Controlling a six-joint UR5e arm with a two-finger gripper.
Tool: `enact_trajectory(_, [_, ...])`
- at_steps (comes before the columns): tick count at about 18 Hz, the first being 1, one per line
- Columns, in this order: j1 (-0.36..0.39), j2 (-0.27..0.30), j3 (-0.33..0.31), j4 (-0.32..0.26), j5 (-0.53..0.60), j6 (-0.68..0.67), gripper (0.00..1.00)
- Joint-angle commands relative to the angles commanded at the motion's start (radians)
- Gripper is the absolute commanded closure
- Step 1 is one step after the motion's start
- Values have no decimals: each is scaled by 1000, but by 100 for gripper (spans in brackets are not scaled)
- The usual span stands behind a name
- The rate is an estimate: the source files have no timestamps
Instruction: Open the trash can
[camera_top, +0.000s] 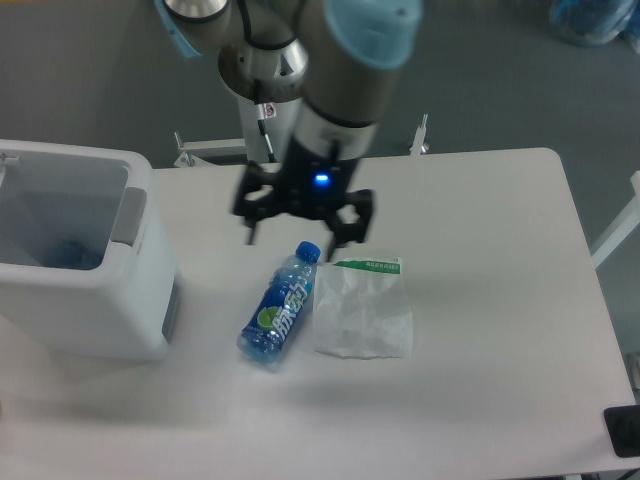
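The trash can (85, 300) is a big boxy white bin at the table's left edge. Its top stands open, so I look down into the hollow interior, where something blue lies at the bottom. A grey tab (127, 214) sits on its right rim. My gripper (303, 232) hangs open over the middle of the table, well to the right of the bin and high above the cap of a blue bottle (280, 315). Nothing is held between its fingers.
The blue plastic bottle lies on its side on the white table (480, 330). A crumpled white plastic bag (362, 310) with green print lies right beside it. The robot's base and arm (290, 60) rise behind the table's far edge.
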Motion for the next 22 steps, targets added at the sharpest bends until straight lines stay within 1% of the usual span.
enact_trajectory(2, [35,-21,0,5,14,54,0])
enact_trajectory(4, [67,-57,2,6,28,129,0])
enact_trajectory(8, [103,-91,0,-1,150,434,0])
enact_trajectory(9, [115,-94,-2,-1,158,463,0])
enact_trajectory(12, [144,-123,2,9,158,486,0])
enact_trajectory(13, [161,-138,5,38,158,506,0])
enact_trajectory(15, [169,-155,-6,104,160,542,0])
enact_trajectory(17, [172,-178,-5,136,170,565,0])
enact_trajectory(22, [172,-207,-5,198,201,576,0])
